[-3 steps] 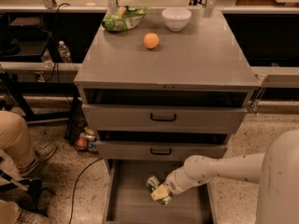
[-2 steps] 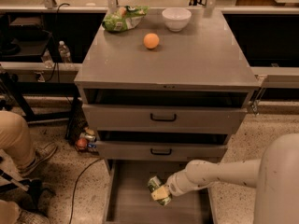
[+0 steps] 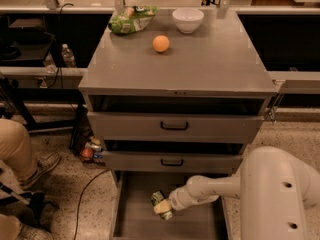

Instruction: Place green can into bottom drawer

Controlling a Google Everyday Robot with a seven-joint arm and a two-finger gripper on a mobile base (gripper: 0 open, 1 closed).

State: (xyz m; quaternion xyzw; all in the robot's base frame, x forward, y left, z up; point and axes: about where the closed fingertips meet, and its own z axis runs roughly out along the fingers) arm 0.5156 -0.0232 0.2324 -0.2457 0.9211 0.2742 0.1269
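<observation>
Over bottom drawer (image 3: 134, 223), hand (image 3: 165, 209) pinching green can (image 3: 158, 198), shifted slightly left.

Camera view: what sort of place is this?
Probably a robot test lab: grey metal cabinet on speckled floor, loose black cable, and the gripper holding the shiny green can over the open bottom drawer.

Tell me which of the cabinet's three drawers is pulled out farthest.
The bottom drawer: its grey floor shows, with the gripper and green can over it. The top drawer and middle drawer, with black handles, are barely open.
</observation>
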